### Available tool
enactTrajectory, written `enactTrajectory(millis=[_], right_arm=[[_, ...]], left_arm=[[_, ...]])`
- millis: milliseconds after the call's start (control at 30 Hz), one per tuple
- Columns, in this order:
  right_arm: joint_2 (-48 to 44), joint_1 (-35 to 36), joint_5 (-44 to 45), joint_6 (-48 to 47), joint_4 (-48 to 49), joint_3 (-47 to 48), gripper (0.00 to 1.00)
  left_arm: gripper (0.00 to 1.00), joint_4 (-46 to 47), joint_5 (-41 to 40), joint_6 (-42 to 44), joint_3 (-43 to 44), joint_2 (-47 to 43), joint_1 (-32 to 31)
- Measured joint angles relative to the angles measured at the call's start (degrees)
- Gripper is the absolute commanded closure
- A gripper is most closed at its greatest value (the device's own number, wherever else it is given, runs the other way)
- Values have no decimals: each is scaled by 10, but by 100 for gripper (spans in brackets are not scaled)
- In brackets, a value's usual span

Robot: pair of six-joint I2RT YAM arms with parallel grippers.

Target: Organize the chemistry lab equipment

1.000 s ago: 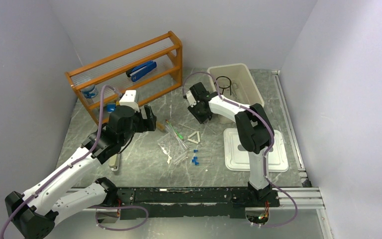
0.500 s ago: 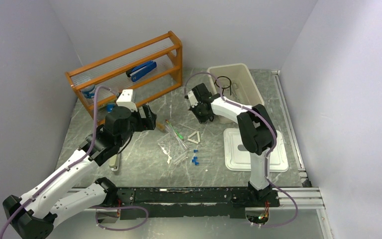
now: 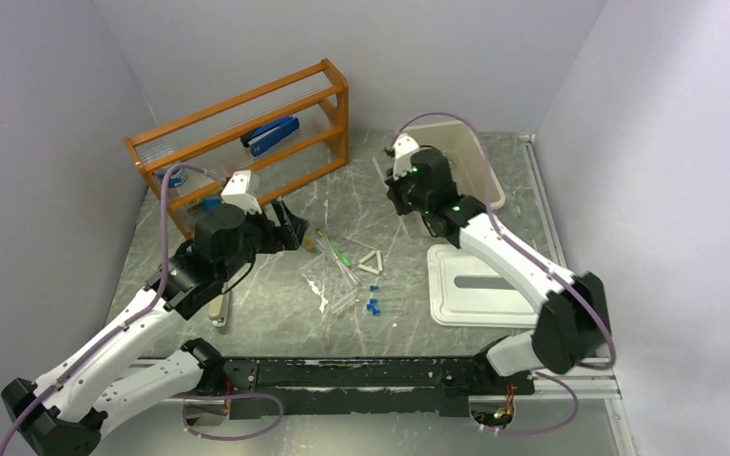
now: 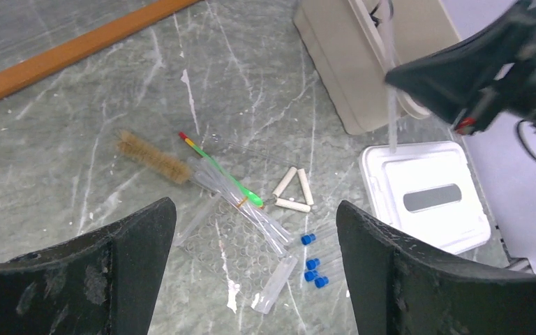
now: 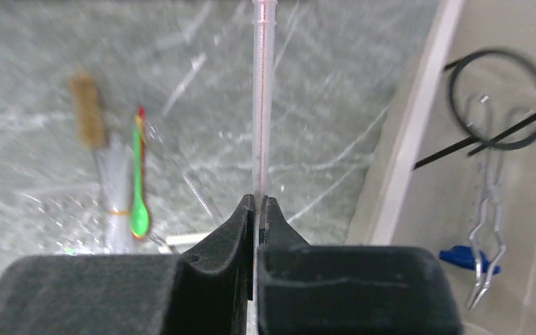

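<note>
- Right wrist view: the right gripper (image 5: 257, 206) is pinching a thin clear rod (image 5: 260, 105), its jaws pressed together on it with no gap showing. Gripping near the middle is leaving both ends free, which I'd judge suits lowering it into the cream bin (image 5: 419, 125) just alongside. This view is looking down into that bin. The black wire ring stand (image 5: 460, 148) and the metal tweezers (image 5: 488, 202) are lying on its floor, sorted already by the look of it.
- Left wrist view: the left gripper (image 4: 255, 220) is hovering with its jaws spread wide and nothing between them. It is sitting above the loose pile at the middle of the surface (image 4: 56, 160): white triangle (image 4: 293, 204), blue-capped tubes (image 4: 314, 264), clear tube rack (image 4: 234, 241) and bristle brush (image 4: 152, 157). That stance is reading as lining up a next pick. This view is showing the right gripper from outside, with the rod standing upright beside the bin's rim. The white lid (image 4: 426, 230) is lying flat toward the right edge.
- Top view: this one is giving the layout the wrists are missing. The bin is sitting at the far edge toward the right corner. The orange shelf (image 3: 247, 98) is filling the far left corner with the blue stapler (image 3: 271, 135) on it, and the beige bar (image 3: 217, 309) is lying beside the left arm. The rod is only faintly visible here, and the right arm is covering the bin's contents.
</note>
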Motion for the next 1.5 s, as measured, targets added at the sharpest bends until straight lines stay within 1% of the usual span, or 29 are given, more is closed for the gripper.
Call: enactTrajectory(millis=[67,167,267,400,500,633,700,800,1033,1267,1500], right_arm=[[-51,0,3,14,24,-9,100],[-103,0,20,31,49,-11,100],[-144,0,61,46,69,-10,100],[-152,-8,126,49,71,15,100],[-145,-30,170,49,73,23,100],[-116,-92,201,51,66,28,100],[-91,-131,205,56,63,35,100],[-54,-168,204,56,60,39,100],[28,-197,171,26,70,39,100],[123,-202,156,4,92,63,100],[172,-202,158,-34,112,63,100]], left_arm=[[12,0,11,-2,3,1,0],[12,3,24,-2,8,-1,0],[12,8,37,7,8,-11,0],[12,16,47,29,7,-31,0],[13,36,48,51,-5,-50,0],[13,52,47,83,-35,-67,0],[13,55,45,95,-49,-72,0],[14,55,44,105,-59,-75,0],[14,56,44,114,-59,-75,0],[14,56,46,118,-59,-74,0],[14,58,57,125,-59,-70,0]])
